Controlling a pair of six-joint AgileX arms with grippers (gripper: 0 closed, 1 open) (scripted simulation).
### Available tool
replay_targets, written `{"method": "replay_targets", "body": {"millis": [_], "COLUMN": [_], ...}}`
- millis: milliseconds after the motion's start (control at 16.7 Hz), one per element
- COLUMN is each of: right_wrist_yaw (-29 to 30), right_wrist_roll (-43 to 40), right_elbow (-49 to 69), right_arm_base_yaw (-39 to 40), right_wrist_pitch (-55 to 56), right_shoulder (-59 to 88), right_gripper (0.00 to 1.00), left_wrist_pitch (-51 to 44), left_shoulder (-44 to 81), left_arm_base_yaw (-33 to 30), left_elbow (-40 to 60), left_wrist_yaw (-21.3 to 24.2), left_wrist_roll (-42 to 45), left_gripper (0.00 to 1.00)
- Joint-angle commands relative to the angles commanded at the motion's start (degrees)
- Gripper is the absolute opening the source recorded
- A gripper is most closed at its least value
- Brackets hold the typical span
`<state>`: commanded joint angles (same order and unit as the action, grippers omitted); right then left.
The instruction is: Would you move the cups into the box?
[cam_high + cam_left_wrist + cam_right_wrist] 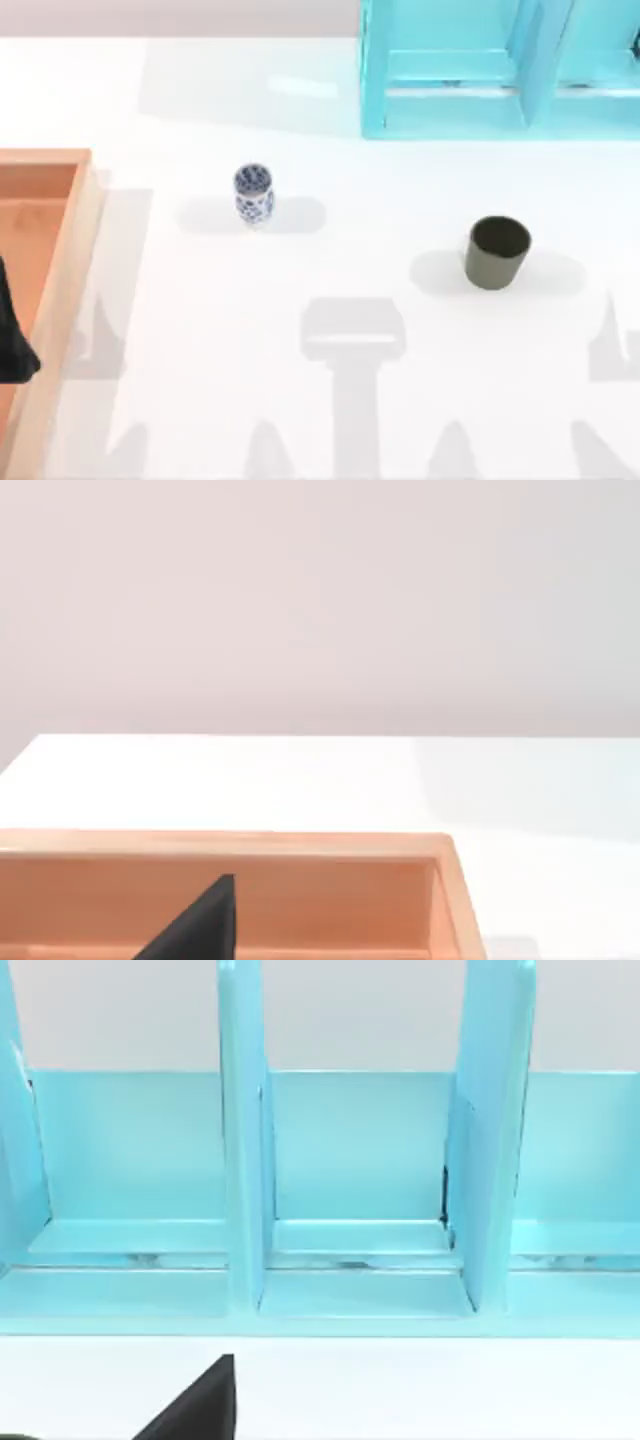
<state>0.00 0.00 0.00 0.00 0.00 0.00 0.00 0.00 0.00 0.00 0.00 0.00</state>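
Note:
The white cup with blue pattern (253,193) stands upright left of the table's middle. The wider dark olive-grey cup (497,252) stands upright to its right. The box (62,260), with light wooden walls and an orange-brown inside, lies at the table's left edge; its far wall and corner (440,850) also show in the left wrist view. A dark part of my left gripper (14,335) hangs over the box's inside, far from both cups, and shows again in the left wrist view (200,925). A dark part of my right gripper (200,1405) shows over the white table, facing the shelf.
A turquoise shelf unit (500,70) stands at the back right of the table; its upright dividers (240,1140) face the right wrist camera. White tabletop lies between the cups and around them.

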Motion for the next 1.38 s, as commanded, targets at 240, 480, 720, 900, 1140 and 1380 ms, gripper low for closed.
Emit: {"method": "replay_targets", "body": {"millis": [240, 480, 720, 900, 1140, 1380], "right_wrist_yaw": [0.00, 0.00, 0.00, 0.00, 0.00, 0.00], "right_wrist_roll": [0.00, 0.00, 0.00, 0.00, 0.00, 0.00], "right_elbow": [0.00, 0.00, 0.00, 0.00, 0.00, 0.00], "right_arm_base_yaw": [0.00, 0.00, 0.00, 0.00, 0.00, 0.00], "right_wrist_pitch": [0.00, 0.00, 0.00, 0.00, 0.00, 0.00], "right_shoulder": [0.00, 0.00, 0.00, 0.00, 0.00, 0.00], "right_gripper": [1.00, 1.00, 1.00, 1.00, 1.00, 1.00], "left_wrist_pitch": [-1.04, -8.45, -21.25, -31.31, -42.73, -53.84], "left_shoulder": [1.34, 10.96, 29.93, 48.56, 69.12, 84.16], "left_arm_base_yaw": [-1.09, -5.43, -9.15, -11.60, -14.26, -16.52], "left_elbow": [1.48, 11.73, 31.23, 49.45, 68.58, 82.84], "left_wrist_yaw": [0.59, 2.04, 2.06, 1.88, 1.38, 0.41], "left_wrist_roll": [-0.73, -3.96, -7.29, -9.75, -13.11, -16.67], "left_gripper": [1.00, 1.00, 1.00, 1.00, 1.00, 1.00]}}
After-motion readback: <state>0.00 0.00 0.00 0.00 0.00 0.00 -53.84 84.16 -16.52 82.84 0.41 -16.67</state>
